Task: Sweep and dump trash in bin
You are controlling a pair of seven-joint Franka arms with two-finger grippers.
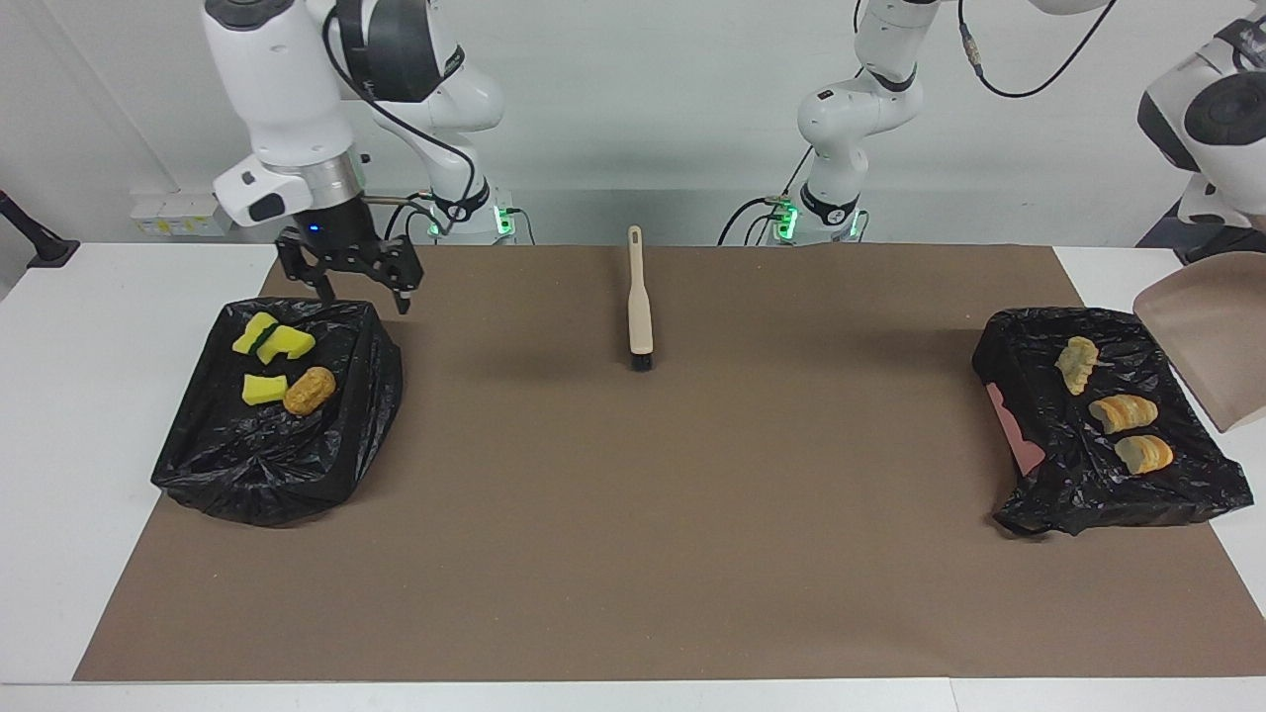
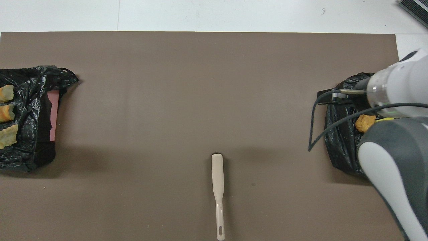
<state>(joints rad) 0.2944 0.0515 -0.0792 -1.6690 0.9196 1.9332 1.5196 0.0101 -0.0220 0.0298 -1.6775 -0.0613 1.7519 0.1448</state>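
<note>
Yellow sponge chunks [image 1: 269,341], brown roll [image 1: 309,391], golden pastries [image 1: 1121,412]

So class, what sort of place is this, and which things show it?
Probably a robotics lab: two robot arms mounted at a table covered by a brown mat, with staged trash in bag-lined bins.

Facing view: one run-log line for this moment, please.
right gripper: open, over sponge bin | left arm: holds dustpan tipped beside pastry bin | pastries: in bin | brush: on mat
</note>
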